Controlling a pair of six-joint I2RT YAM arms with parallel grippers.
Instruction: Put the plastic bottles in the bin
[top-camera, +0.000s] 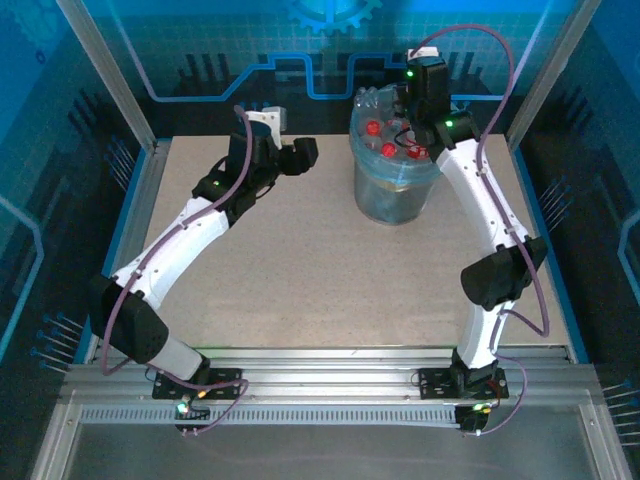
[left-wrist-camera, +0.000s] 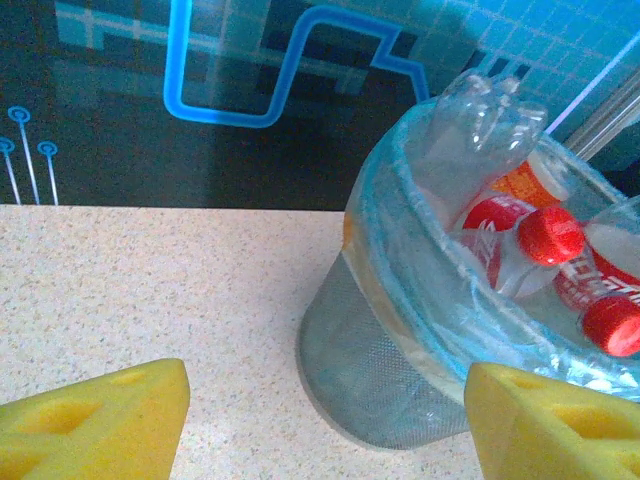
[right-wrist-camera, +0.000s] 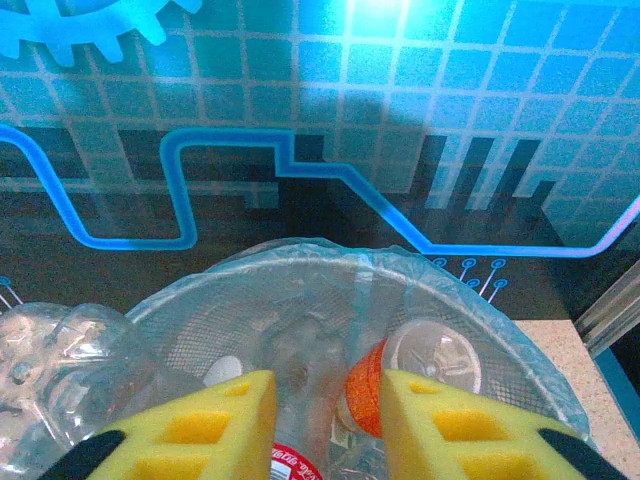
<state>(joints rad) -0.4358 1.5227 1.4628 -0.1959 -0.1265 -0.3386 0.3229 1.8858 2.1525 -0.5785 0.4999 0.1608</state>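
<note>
1. At the back edge of the speckled beige table (top-camera: 300, 290), a little right of centre, stands the round grey mesh bin (top-camera: 395, 200), lined with a translucent pale blue plastic bag (left-wrist-camera: 400, 270) that is folded over its rim.
2. Small clear plastic bottles (top-camera: 385, 135) are heaped inside the bin up to its rim, and several red caps show from the top camera.
3. From the left wrist, a red-capped bottle (left-wrist-camera: 550, 235) with a red-and-white label lies across the heap. An upturned clear bottle (left-wrist-camera: 480, 130) pokes its lobed base above the rim, with an orange label just behind it.
4. From the right wrist, an orange-labelled bottle (right-wrist-camera: 368, 385) lies deep in the bin beside crumpled clear ones.
5. The left gripper (left-wrist-camera: 325, 400) hovers over bare table just left of the bin, its yellow foam fingers (left-wrist-camera: 110, 420) spread wide and holding nothing.
6. The right gripper (right-wrist-camera: 327, 420) hangs over the bin's mouth, its yellow fingers drawn in to a narrow slot. They pinch nothing.
</note>
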